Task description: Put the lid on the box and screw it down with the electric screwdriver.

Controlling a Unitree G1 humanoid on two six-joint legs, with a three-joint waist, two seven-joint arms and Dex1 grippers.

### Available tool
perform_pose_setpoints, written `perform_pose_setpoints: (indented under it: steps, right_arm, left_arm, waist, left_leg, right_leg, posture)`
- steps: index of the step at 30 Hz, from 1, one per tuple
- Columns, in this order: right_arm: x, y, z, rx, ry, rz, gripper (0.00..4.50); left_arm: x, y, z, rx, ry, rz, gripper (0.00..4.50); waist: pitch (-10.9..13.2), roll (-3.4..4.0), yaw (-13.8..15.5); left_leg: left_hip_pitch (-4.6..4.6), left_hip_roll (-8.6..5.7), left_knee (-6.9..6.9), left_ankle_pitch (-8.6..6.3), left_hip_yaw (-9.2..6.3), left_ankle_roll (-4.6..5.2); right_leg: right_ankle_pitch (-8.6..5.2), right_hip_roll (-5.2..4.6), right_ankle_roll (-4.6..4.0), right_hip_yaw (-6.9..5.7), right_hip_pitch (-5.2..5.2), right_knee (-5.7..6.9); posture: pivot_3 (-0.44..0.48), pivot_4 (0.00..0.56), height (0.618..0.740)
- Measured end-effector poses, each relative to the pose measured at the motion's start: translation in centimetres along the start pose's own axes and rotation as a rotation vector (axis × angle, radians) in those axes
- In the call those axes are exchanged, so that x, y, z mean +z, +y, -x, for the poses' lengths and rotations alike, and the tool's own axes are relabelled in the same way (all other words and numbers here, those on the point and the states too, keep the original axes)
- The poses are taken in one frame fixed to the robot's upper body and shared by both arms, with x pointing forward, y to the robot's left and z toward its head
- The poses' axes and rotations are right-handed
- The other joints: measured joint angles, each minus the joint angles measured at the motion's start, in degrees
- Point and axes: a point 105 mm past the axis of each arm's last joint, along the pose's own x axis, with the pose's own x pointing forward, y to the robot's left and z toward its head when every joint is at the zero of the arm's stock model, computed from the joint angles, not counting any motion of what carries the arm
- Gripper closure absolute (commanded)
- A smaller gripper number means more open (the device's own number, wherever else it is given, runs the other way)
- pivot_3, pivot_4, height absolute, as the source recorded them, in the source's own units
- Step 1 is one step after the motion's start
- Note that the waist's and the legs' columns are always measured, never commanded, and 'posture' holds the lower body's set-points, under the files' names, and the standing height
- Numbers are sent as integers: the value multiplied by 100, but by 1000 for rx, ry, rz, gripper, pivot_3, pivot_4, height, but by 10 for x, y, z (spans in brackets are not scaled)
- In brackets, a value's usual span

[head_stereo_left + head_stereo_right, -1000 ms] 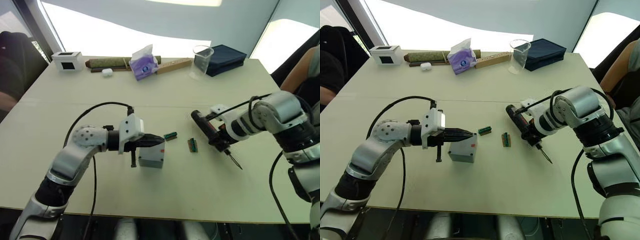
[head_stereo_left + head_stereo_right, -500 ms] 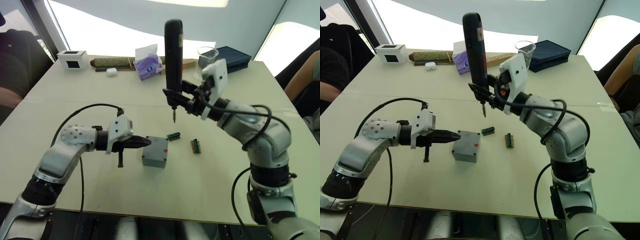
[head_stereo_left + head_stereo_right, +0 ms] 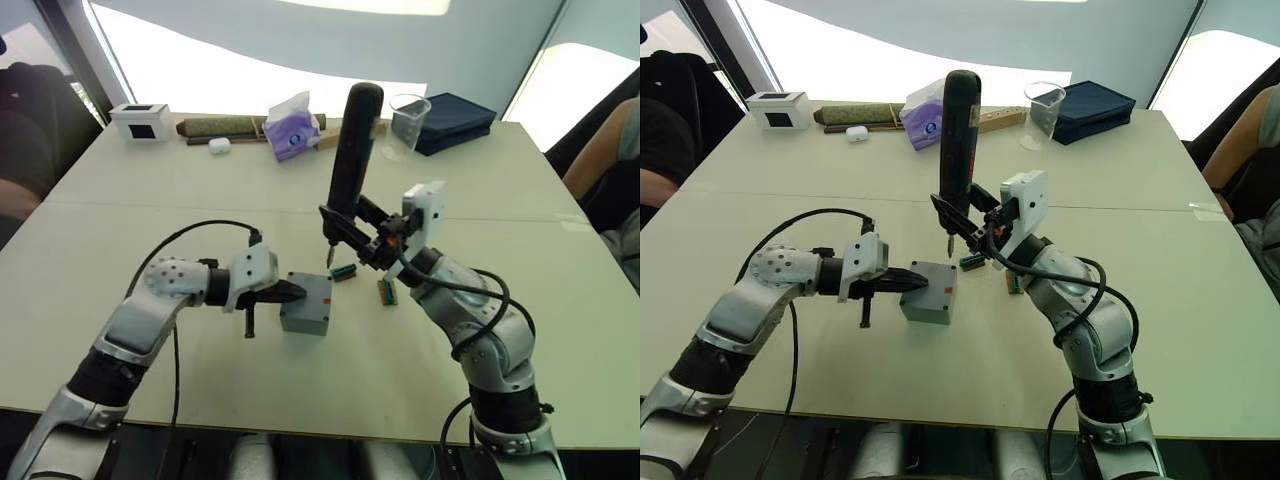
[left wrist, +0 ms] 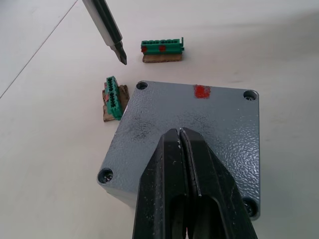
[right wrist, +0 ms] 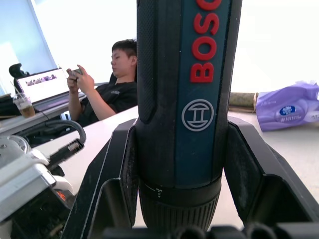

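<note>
The grey lid, with a small red mark, lies flat on the grey box near the table's middle. My left gripper is shut, and its black fingers rest on the lid's face. My right gripper is shut on the black electric screwdriver and holds it nearly upright. The metal bit points down, just beyond the lid's far corner hole and clear of it.
Two small green circuit boards lie just past the box. Along the far edge stand a white box with a black window, a tissue pack, a clear cup and a dark pouch. A person's arm shows at the right.
My right arm raised the screwdriver from a low slant at the right to upright, then brought it down and closer to the box. The left gripper came down onto the lid.
</note>
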Motion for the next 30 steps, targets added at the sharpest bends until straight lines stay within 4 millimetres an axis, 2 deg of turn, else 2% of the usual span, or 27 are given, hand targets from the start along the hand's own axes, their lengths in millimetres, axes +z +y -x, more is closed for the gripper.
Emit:
perform_pose_setpoints:
  steps: [11,30]
  right_arm:
    - [-17,0,6,-43,34,0,2699]
    - [-26,-2,5,-27,47,47,2699]
  left_arm:
    - [0,-1,0,-11,1,1,4500]
    - [0,-2,0,-19,2,2,4500]
  waist:
    - [0,0,-8]
    - [0,0,-7]
  left_leg:
    - [2,0,0,0,-1,-1]
    - [2,0,1,0,-1,-1]
  right_leg:
    - [0,0,0,0,0,1]
    - [0,0,0,0,1,1]
  posture:
    - [0,150,721]
    - [0,150,721]
